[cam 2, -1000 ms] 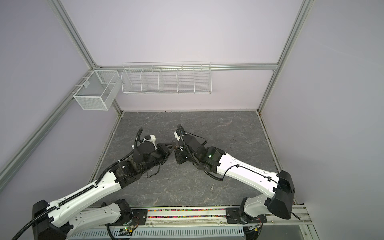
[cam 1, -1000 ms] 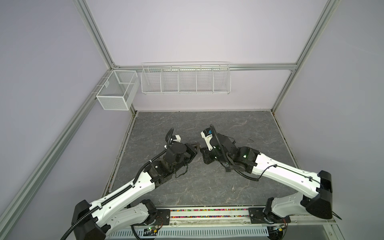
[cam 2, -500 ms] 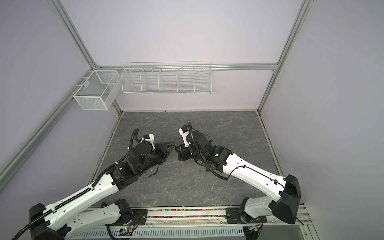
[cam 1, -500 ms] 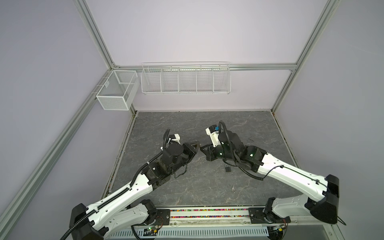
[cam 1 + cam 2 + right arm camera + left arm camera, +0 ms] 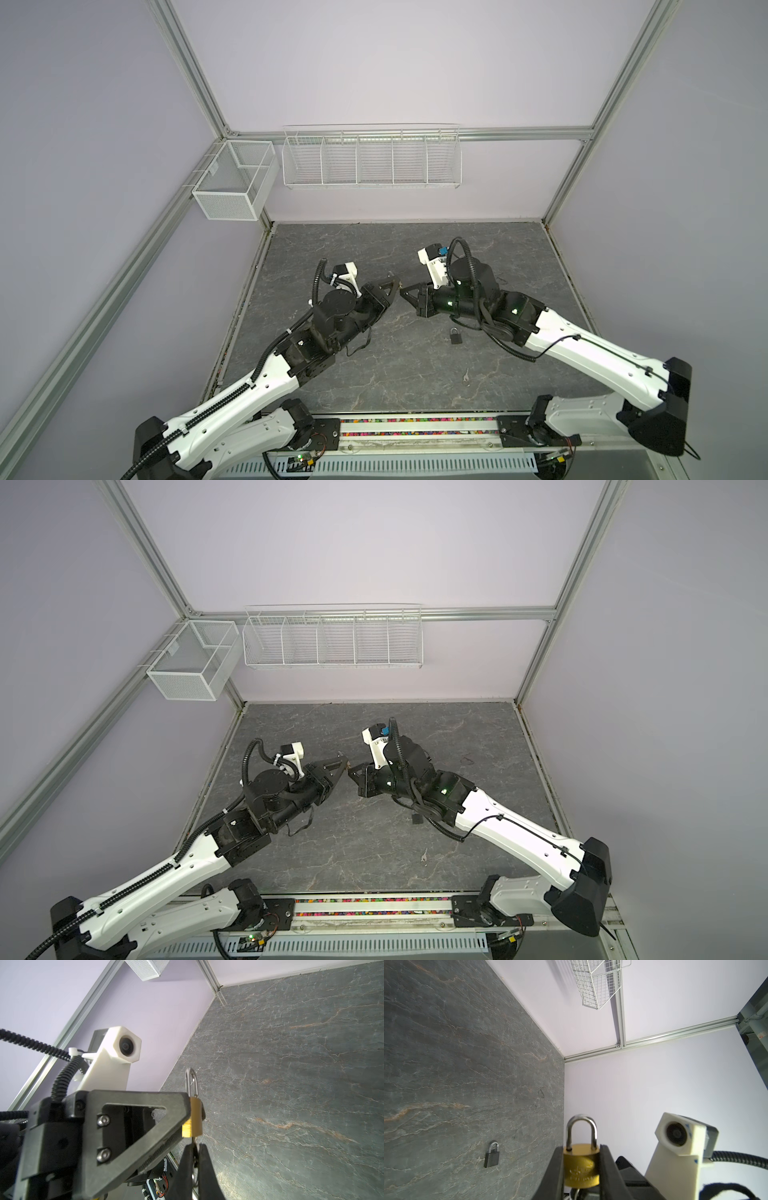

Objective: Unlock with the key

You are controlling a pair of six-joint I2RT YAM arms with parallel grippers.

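Mesh basket [image 5: 232,187] on the left wall, wire rack [image 5: 370,160] on the back wall.

Left gripper [image 5: 393,284] is up off the desk [image 5: 353,245], left of centre, pointing right. It's clamped on the brass lock [image 5: 581,1167], with fingers [image 5: 558,1167] on its two narrow sides. Shackle sticks clear of the fingers, and both legs look seated in the left wrist view.

Key [image 5: 194,1140] is in the end of the lock opposite the shackle. Only a short bit shows between lock body and the right fingertips.

Right gripper [image 5: 405,291] is tip to tip with the left one in both top views, just right of centre, also off the desk. It's pinched together on the key, with no gap visible. A ring shows between its fingers [image 5: 204,1159] in the right wrist view.

Black lock [image 5: 456,336] lies flat on the desk under the right forearm, well apart from both grippers, shackle closed.

Small pale item [image 5: 466,377] lies on the desk nearer the front rail, too small to identify.
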